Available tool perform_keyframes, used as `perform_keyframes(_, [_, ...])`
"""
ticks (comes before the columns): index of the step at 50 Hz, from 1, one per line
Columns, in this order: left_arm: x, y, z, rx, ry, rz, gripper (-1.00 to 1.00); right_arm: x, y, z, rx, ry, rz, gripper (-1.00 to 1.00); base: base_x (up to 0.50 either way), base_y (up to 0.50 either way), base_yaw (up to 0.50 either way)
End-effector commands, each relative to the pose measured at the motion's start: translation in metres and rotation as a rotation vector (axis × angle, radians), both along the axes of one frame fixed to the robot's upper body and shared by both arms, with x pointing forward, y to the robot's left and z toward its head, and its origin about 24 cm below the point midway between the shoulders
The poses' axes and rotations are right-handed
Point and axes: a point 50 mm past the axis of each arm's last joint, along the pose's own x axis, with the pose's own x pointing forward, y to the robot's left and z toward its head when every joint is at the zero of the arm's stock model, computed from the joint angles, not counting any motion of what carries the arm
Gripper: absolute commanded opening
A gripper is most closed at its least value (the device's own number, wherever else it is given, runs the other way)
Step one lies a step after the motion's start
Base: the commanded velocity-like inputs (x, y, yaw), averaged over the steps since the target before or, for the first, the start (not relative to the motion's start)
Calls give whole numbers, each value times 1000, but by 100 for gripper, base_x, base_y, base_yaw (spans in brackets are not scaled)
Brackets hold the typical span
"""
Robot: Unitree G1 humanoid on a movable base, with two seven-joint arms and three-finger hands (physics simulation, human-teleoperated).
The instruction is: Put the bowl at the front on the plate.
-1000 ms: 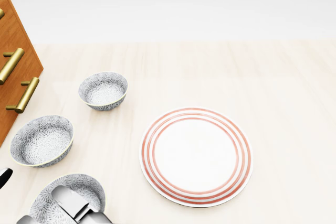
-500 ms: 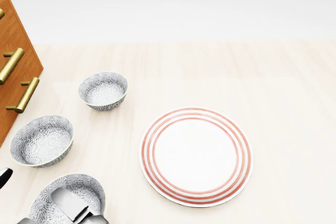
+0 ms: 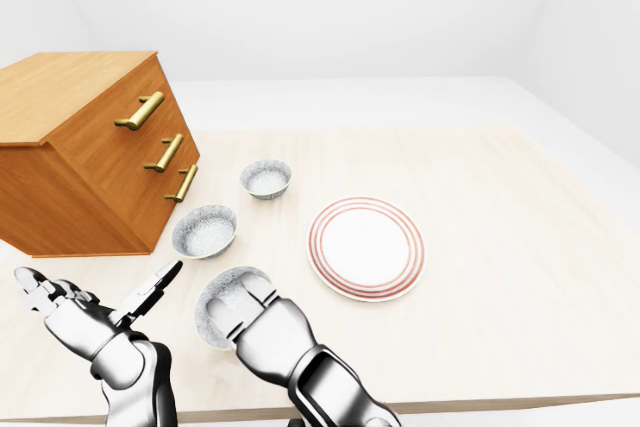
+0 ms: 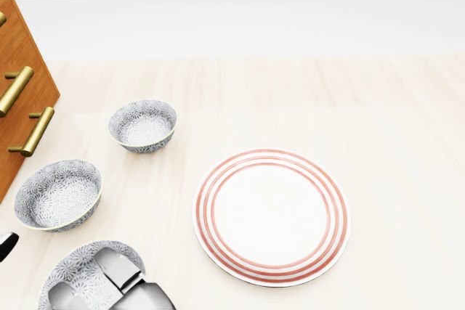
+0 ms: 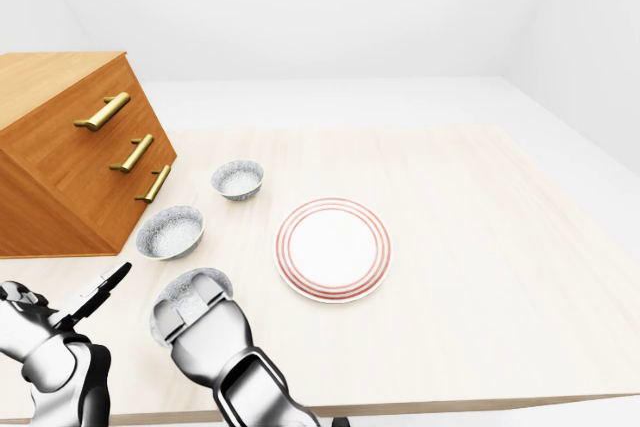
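Three grey patterned bowls stand in a line at the left of the head view. The nearest one, the front bowl [image 4: 81, 265], sits at the bottom left. My right hand [image 4: 91, 282] reaches over its near rim, with fingers [image 3: 243, 295] stretched out over the bowl, not yet shut on the rim; the thumb is hidden. The bowl rests on the table. The white plate with red rings [image 4: 270, 215] lies bare to the right of the bowl, about a hand's width away. My left hand [image 3: 100, 292] hovers left of the bowl, fingers spread, holding nothing.
The middle bowl [image 4: 58, 195] and the far bowl [image 4: 143, 125] stand above the front bowl in the head view. A wooden drawer chest [image 3: 90, 147] with brass handles fills the left side. The table's edge [image 3: 480, 399] runs along the bottom.
My right hand's fingers have slid further into the front bowl and are still stretched out, not curled over its rim. The bowl, the plate and the camera have stayed put.
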Motion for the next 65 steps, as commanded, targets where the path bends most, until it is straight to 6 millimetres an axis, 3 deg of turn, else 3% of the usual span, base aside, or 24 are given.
perform_keyframes(1, [1,0,-1,-1,0,-1,100,6,10,5,-29,30,27,100,0,0,0])
perform_keyframes(19, [0,1,1,-3,-10,1,100,3,12,-9,-30,124,-10,100,0,0,0])
perform_keyframes(28, [1,0,0,-3,-8,0,100,6,15,-3,-8,126,-11,100,0,0,0])
perform_keyframes(45, [0,0,0,-4,-9,1,100,-3,11,-23,-20,194,-24,100,0,0,0])
perform_keyframes(65, [0,0,0,-4,-8,1,100,-3,9,-31,-47,235,-19,100,0,0,0])
